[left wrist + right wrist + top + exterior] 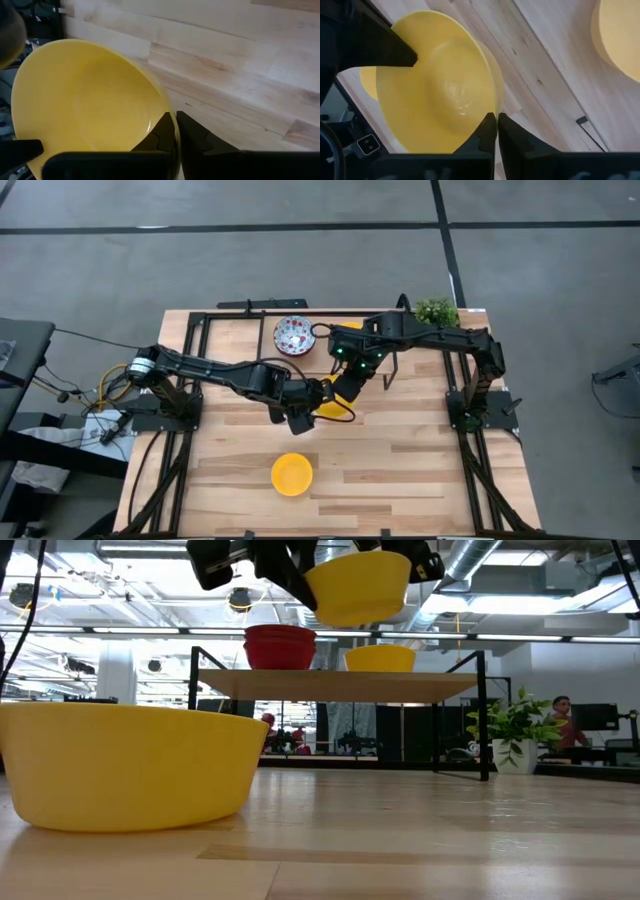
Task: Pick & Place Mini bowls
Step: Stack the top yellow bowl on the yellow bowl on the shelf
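Both arms are meeting over the middle of the bench (400, 470), and a yellow mini bowl (335, 405) is hanging in the air between them, well above the wood, as the low view shows. The left end effector (322, 392) is reaching in from nine o'clock, its fingers (162, 137) pinching tight on the bowl's rim. The right end effector (345, 388) is coming down from about one o'clock, and its fingers (487, 132) are likewise squeezing together on the rim of that same bowl, so both are gripping it at once.

A second yellow mini bowl (291, 474) is sitting upright on the bench toward six o'clock, well apart from the arms; in the low view it is filling the near left of the picture.

At twelve o'clock a raised wooden shelf (340, 685) on a black frame is standing at the far edge of the bench. On it, a speckled mini bowl (294, 336) with a red outside is resting at roughly eleven o'clock; from the low view it is looking like a stack of red bowls, though how many cannot be told. Just beside it, another yellow mini bowl (379, 659) is sitting on the shelf.

A small green potted plant (436, 311) is standing at the bench's one o'clock corner.
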You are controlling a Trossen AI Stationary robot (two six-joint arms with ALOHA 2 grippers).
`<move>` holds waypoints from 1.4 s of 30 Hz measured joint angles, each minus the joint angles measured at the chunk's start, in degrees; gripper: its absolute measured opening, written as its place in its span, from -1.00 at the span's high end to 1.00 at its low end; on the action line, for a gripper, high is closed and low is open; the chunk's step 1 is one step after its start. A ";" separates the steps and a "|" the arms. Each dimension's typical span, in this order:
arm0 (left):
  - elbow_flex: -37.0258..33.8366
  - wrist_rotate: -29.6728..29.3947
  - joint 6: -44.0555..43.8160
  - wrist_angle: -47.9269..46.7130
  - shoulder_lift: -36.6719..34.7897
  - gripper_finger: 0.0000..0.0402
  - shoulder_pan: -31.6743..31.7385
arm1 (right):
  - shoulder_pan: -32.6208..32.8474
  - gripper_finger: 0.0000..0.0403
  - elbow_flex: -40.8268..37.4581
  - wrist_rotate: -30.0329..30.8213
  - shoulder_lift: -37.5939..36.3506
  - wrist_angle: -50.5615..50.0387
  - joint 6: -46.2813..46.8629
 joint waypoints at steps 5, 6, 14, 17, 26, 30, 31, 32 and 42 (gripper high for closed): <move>0.00 0.68 0.07 0.46 0.00 0.90 -0.02 | 0.63 1.00 0.00 1.58 -0.16 -0.06 -0.04; 0.01 0.77 0.03 0.68 0.00 0.89 -0.02 | 0.80 1.00 0.00 1.97 -0.27 -0.04 -0.04; 0.02 1.03 -3.56 0.85 0.00 0.72 -0.56 | 1.37 1.00 0.00 2.55 -0.55 -0.57 0.37; 0.02 1.10 -5.59 0.72 -0.01 0.61 -0.84 | 1.41 1.00 0.00 2.27 -0.55 -0.69 0.61; 0.02 -1.86 -7.50 0.33 -0.01 0.24 -1.68 | 1.41 1.00 0.00 1.09 -0.55 -0.90 1.35; 0.02 -3.65 -5.64 0.32 -0.01 0.09 -1.63 | 1.39 1.00 0.00 -0.05 -0.55 -0.91 1.44; 0.02 -4.83 -4.45 0.32 -0.01 0.06 -1.65 | 1.39 1.00 0.00 -0.57 -0.55 -0.89 1.44; 0.02 -5.73 -3.46 0.31 -0.01 0.03 -1.66 | 1.39 1.00 0.00 -0.80 -0.55 -0.89 1.40; 0.02 -13.01 1.78 0.34 -0.01 -0.13 -2.49 | 0.91 1.00 0.00 -4.61 -0.55 -0.74 -0.61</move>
